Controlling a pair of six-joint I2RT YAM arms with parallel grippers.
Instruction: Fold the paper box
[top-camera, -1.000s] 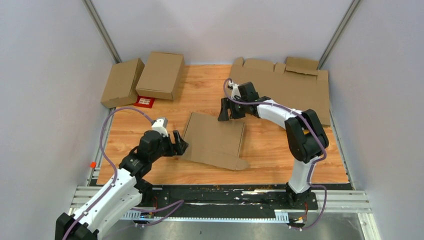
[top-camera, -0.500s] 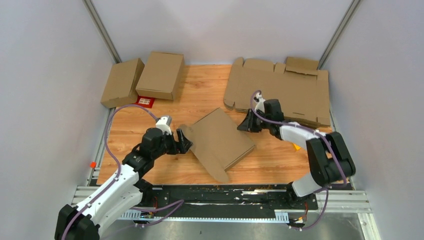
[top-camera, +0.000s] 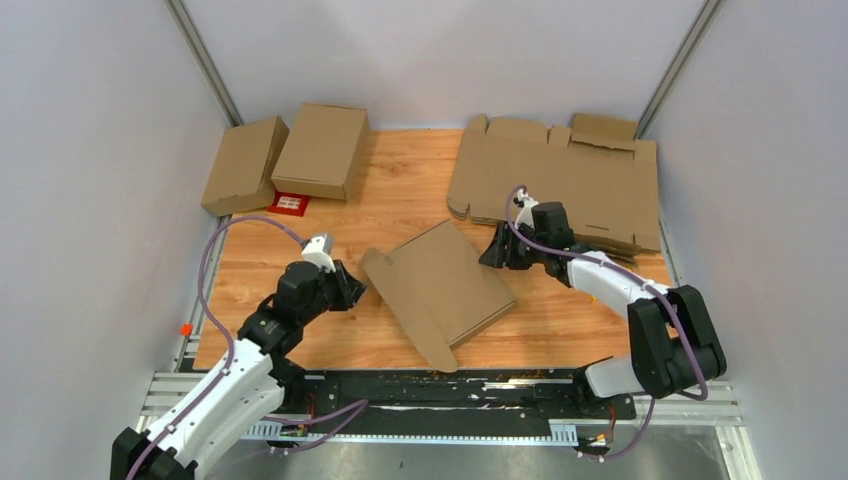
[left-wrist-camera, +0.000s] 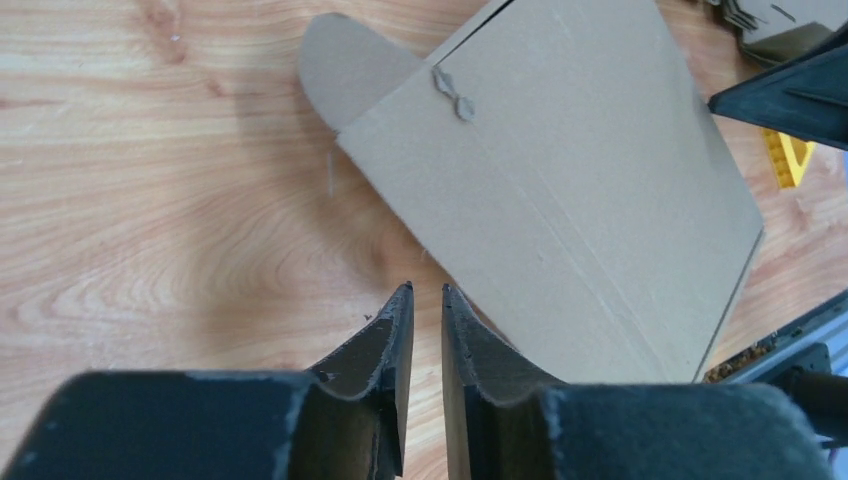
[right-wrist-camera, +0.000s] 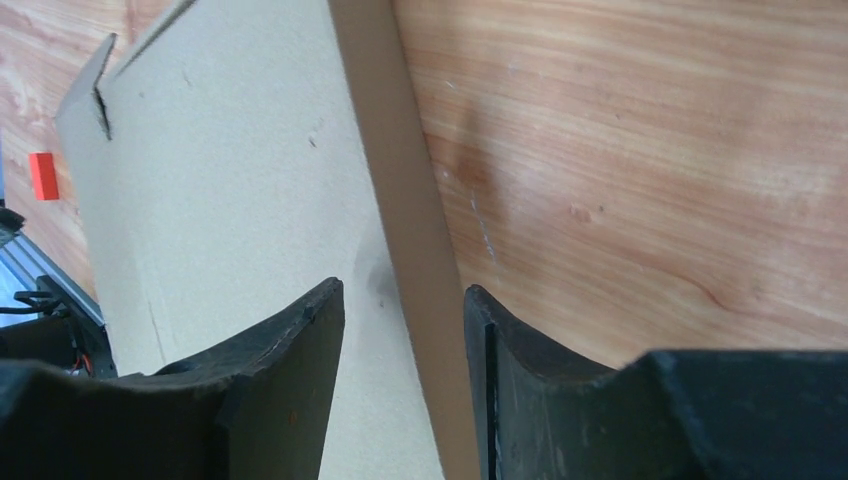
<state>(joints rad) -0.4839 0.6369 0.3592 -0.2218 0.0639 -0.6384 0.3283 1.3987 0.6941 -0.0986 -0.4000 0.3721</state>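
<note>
The paper box (top-camera: 440, 285) is a flat brown cardboard piece lying slantwise mid-table, with a rounded flap at its left corner (left-wrist-camera: 345, 65). My left gripper (top-camera: 352, 288) sits just left of that flap. In the left wrist view its jaws (left-wrist-camera: 423, 292) stand a narrow gap apart with only wood between them, right beside the box's near edge (left-wrist-camera: 560, 170). My right gripper (top-camera: 495, 250) is at the box's far right edge. In the right wrist view it is open (right-wrist-camera: 402, 290), its jaws straddling the box's raised edge (right-wrist-camera: 230, 170) without pinching it.
Two folded cartons (top-camera: 243, 163) (top-camera: 322, 150) stand at the back left with a small red card (top-camera: 290, 203) before them. A wide stack of flat notched sheets (top-camera: 560, 180) fills the back right. A small yellow piece (left-wrist-camera: 790, 160) lies right of the box. A metal rail (top-camera: 440, 385) borders the near edge.
The box has turned from lying square to slantwise and shifted right. My right arm swung from its back edge to its right side. My left jaws have narrowed.
</note>
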